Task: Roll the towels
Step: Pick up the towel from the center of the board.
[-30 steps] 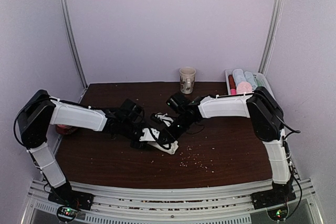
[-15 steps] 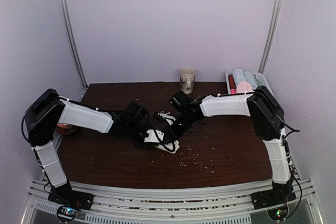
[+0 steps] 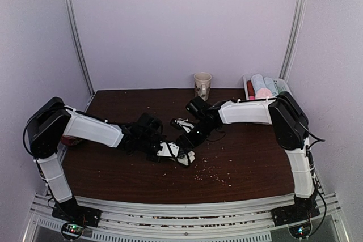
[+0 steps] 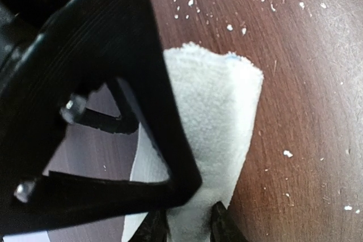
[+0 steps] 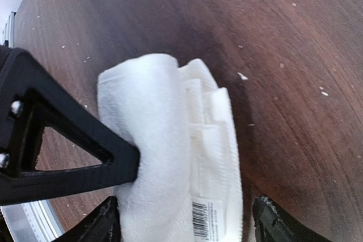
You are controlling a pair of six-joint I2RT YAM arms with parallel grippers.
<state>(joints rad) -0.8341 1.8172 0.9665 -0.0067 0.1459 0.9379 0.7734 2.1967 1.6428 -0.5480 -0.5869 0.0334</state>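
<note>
Since a second ago the right gripper (image 5: pixel 186 220) has let go, and its jaws now stand spread on either side of the partly rolled cream-white towel (image 5: pixel 164 140). The left arm has pushed further in. The left gripper (image 4: pixel 187 229) is clenched on one end of the towel, which lies mid-surface (image 3: pixel 244 162) between the two grippers, its barcode label (image 5: pixel 203 219) facing up. White crumbs (image 3: pixel 212 169) dot the wood nearby.

Dark wooden tabletop (image 3: pixel 249 157), small white crumbs (image 3: pixel 212 169) scattered toward near edge. Printed cup (image 3: pixel 202 85) upright at middle of far edge. Tray (image 3: pixel 247 85) at far right corner holds rolled towels: blue-grey (image 3: pixel 261 83), pink (image 3: pixel 263 94). Red object (image 3: pixel 71 139) at left edge, partly hidden.
</note>
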